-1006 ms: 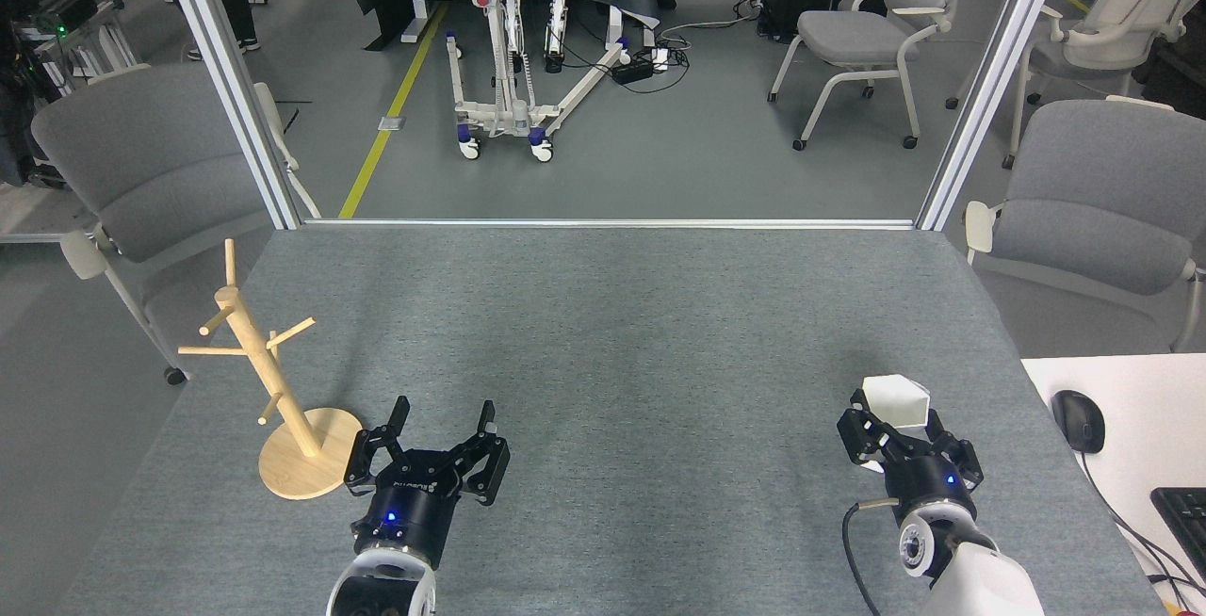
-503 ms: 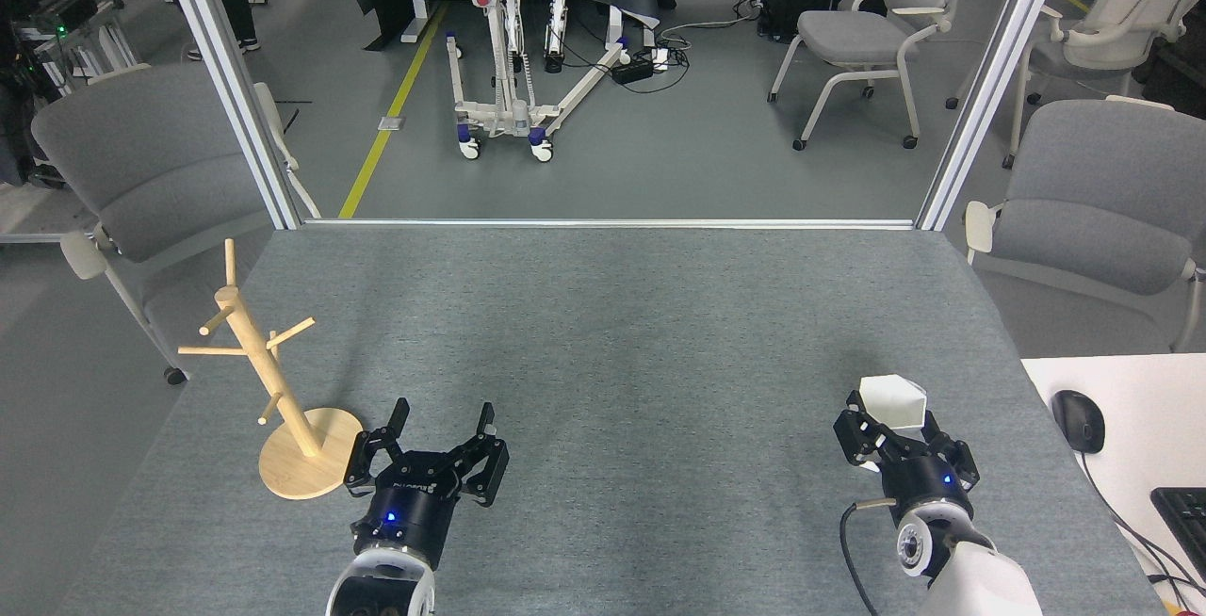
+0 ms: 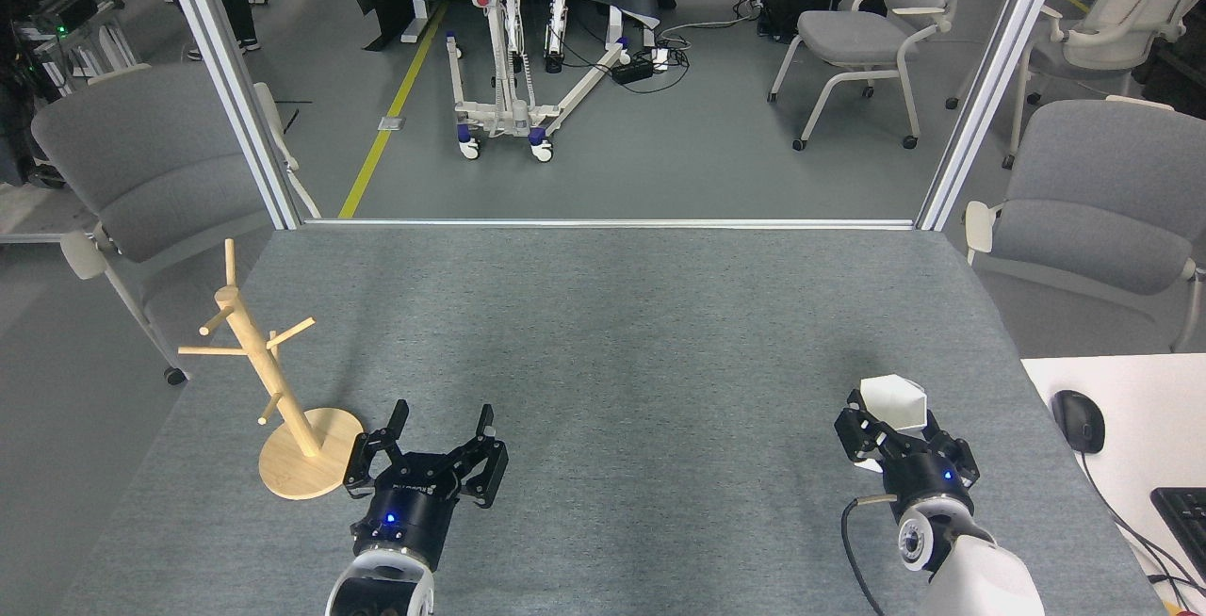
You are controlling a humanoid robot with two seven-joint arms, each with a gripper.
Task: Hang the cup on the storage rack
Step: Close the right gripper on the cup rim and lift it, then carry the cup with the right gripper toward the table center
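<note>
R gripper (image 3: 895, 432) is clamped on the cup (image 3: 895, 401), fingers either side of its lower body, hexagonal rim facing away from me. Cup sits at the near-right of the table (image 3: 622, 333), low over the felt; can't tell if it's touching the surface. L gripper (image 3: 441, 423) is spread wide w/ nothing in it, just beside the rack's disc base. Storage rack (image 3: 254, 362) stands upright at the near-left of the table, well apart from the cup, pegs angled up.

Risks, my read: long cross-table carry w/ a grip on tapered matte facets, so the cup could slip or rotate. No handle visible from here, so the peg prob has to go inside the rim; bad alignment could knock the light rack over. L gripper near the base could get in the way, or steady it.
</note>
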